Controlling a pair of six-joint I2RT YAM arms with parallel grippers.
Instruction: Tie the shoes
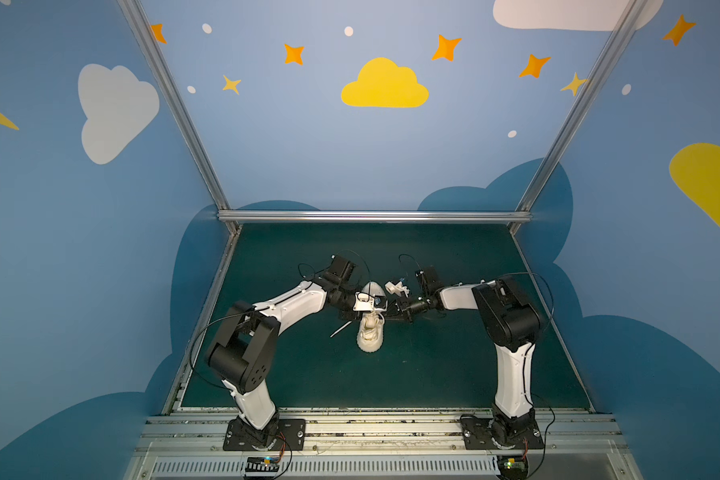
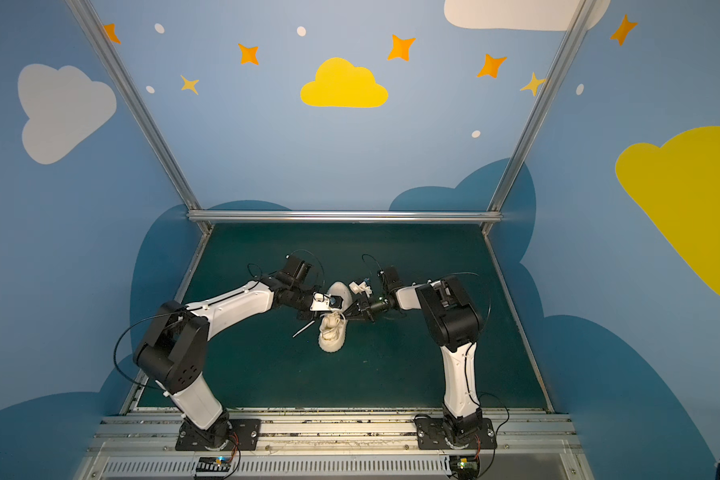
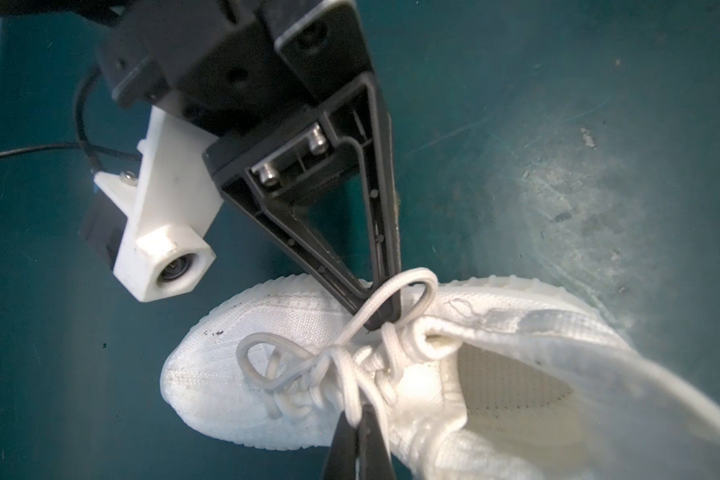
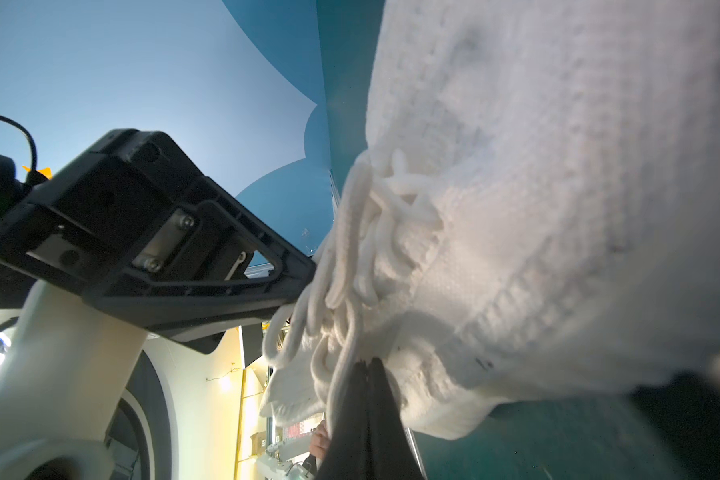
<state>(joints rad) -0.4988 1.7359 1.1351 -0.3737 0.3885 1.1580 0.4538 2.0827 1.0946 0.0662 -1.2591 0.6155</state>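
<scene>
Shoe (image 1: 368, 337) sits mid mat (image 1: 433, 374), toe far, heel near. Laces (image 3: 333, 365) knotted over tongue, loops showing. Left gripper (image 3: 360, 422): jaws closed, pinching strand on shoe's left. Right gripper (image 3: 382, 319): jaws closed, lace loop seemingly caught at tips on shoe's right. Step judged: cinch bow. Pull apart evenly, low, in opposite directions. Uneven tug likely drags shoe or slips loop through knot.

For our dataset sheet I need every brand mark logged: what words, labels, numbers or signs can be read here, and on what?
No text is readable in any view.
sneaker: no brand or size mark shows on the knit upper or the insole.
cloud and star decals: shapes only, no lettering.
circuit boards at the front rail: any print is too small to read.
</scene>
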